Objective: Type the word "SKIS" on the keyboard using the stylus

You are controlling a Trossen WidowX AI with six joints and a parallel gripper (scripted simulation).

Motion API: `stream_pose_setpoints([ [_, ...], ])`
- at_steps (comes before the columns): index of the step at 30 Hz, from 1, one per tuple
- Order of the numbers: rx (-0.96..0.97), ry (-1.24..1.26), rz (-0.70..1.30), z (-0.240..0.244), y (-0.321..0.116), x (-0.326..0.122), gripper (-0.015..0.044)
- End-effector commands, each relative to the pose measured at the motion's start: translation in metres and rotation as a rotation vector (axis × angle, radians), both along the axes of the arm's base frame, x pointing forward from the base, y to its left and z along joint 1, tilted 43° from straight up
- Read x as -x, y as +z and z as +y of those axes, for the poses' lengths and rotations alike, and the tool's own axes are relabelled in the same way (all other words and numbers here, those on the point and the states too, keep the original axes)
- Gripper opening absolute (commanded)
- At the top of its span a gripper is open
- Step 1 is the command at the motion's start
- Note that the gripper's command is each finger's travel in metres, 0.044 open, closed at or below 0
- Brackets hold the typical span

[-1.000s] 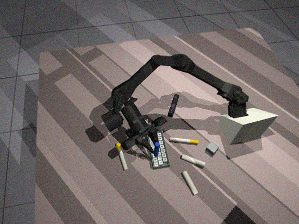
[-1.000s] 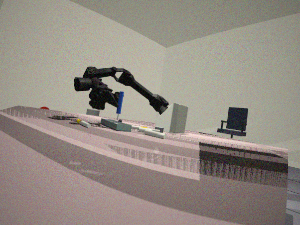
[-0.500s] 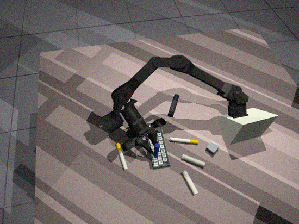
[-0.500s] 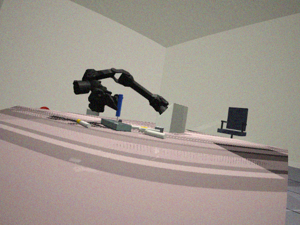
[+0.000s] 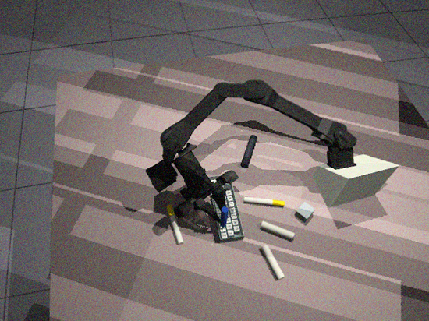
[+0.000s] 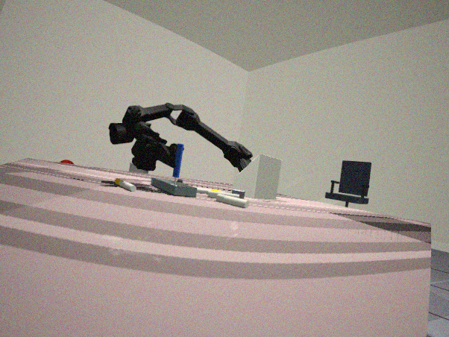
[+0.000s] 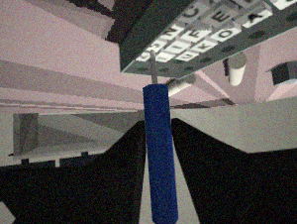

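I've got the jaws clamped on the blue stylus [image 7: 159, 154], tip on the keyboard [image 5: 231, 215] (can't read which key), typing unfinished I'd guess.

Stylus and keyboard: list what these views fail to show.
- Key under the tip: in the wrist view the stylus reaches the keyboard, but its grey rod hides the key there.
- Top view: key legends too small; the arm covers the keyboard's far end.
- Jaws on the stylus: cut off by the wrist view's bottom edge, dark in the exterior view.
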State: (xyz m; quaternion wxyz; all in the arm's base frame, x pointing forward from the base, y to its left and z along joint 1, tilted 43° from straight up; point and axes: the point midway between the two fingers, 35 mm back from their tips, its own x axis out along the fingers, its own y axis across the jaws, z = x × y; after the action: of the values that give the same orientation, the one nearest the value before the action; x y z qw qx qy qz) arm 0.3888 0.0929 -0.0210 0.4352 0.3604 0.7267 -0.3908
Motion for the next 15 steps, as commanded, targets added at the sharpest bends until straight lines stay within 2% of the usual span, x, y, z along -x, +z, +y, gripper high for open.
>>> stream_pose_setpoints([
  [1, 0.001, 0.007, -0.002, -0.0016, -0.0014, -0.0002, 0.0081],
  [15, 0.001, 0.007, -0.002, -0.0059, -0.0061, -0.001, 0.0081],
])
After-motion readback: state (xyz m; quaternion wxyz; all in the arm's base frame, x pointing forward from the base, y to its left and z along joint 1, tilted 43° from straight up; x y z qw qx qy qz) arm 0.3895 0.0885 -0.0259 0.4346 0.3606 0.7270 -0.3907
